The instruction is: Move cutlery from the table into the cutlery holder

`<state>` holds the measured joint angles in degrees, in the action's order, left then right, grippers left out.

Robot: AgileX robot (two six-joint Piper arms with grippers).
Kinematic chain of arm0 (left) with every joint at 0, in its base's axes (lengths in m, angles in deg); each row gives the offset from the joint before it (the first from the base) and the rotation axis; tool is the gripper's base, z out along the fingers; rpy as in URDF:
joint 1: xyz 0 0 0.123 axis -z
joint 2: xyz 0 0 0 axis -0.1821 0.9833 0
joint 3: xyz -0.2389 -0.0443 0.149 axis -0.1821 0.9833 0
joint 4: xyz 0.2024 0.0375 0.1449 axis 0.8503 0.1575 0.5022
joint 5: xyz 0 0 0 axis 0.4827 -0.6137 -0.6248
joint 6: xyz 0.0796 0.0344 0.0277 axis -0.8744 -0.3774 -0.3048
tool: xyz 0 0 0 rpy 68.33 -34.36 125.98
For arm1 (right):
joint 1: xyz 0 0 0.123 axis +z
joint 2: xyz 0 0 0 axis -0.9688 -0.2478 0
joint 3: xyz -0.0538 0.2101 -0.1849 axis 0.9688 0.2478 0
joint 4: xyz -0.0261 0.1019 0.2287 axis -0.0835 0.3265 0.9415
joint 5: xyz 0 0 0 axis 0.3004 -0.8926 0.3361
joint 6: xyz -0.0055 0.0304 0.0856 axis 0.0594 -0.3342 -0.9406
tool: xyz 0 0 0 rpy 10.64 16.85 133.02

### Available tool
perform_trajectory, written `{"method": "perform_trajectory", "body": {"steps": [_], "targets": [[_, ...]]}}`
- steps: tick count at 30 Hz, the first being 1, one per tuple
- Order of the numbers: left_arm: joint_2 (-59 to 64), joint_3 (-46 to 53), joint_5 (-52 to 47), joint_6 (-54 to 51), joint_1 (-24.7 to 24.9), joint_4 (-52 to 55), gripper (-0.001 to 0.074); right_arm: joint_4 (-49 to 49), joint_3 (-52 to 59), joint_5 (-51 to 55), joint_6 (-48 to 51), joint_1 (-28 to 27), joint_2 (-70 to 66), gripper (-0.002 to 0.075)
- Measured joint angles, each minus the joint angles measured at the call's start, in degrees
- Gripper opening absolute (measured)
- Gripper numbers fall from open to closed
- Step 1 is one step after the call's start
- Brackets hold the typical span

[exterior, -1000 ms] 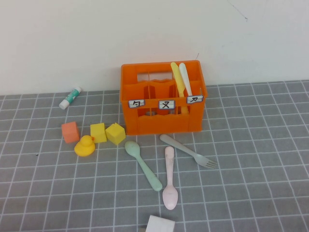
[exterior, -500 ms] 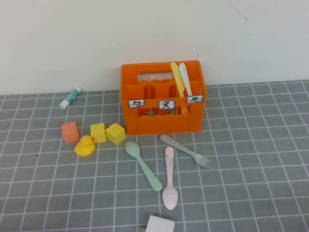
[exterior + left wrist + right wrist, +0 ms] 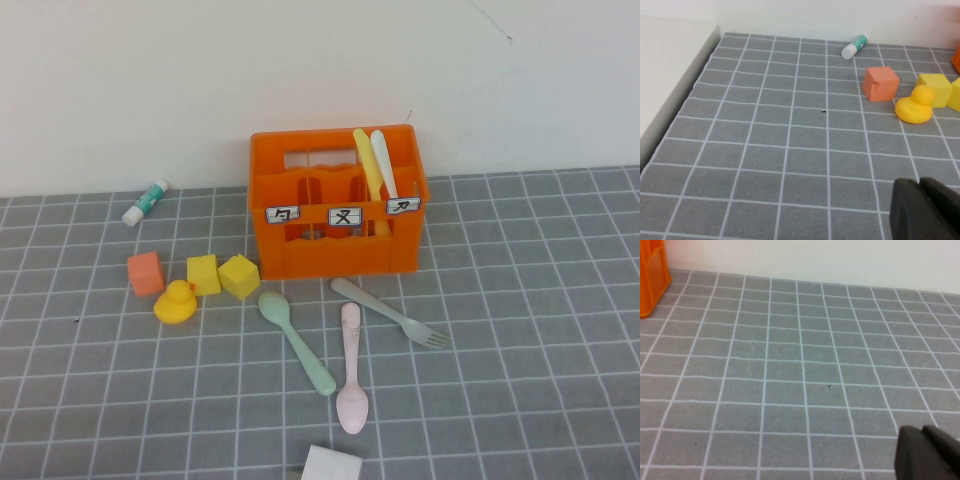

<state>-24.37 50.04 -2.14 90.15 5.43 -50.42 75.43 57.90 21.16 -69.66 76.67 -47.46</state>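
Both closed grippers, left gripper [image 3: 925, 210] and right gripper [image 3: 927, 452], sit well apart from the mint-green spoon [image 3: 297, 341].

Lab-type test setup, not a home: grey worktop [image 3: 560, 330] w/ white grid lines, bare white wall [image 3: 200, 80] behind, toy props – blocks [image 3: 222, 275], rubber duck [image 3: 176, 302] – beside labelled orange crate [image 3: 340, 215].

The bright orange plastic cutlery crate [image 3: 338, 203] carries three small white labels [image 3: 345, 216] along its front, each bearing a black symbol too small to read; the green-and-white tube [image 3: 146, 201] shows no legible print.
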Motion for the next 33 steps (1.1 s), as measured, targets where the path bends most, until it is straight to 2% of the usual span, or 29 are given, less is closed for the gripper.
{"method": "perform_trajectory", "body": {"steps": [16,25,29,33], "targets": [[0.0,0.0,0.0,0.1,0.0,0.0,-0.0001,2.5,-1.0,-1.5,0.0,0.0,0.0,-0.0003],[0.0,0.0,0.0,0.1,0.0,0.0,-0.0001,2.1,-20.3,9.2,0.0,0.0,0.0,-0.0003],[0.0,0.0,0.0,0.1,0.0,0.0,0.0000,2.1,-27.4,10.0,0.0,0.0,0.0,-0.0003],[0.0,0.0,0.0,0.1,0.0,0.0,-0.0001,0.9,-29.8,9.6,0.0,0.0,0.1,-0.0003]]}}
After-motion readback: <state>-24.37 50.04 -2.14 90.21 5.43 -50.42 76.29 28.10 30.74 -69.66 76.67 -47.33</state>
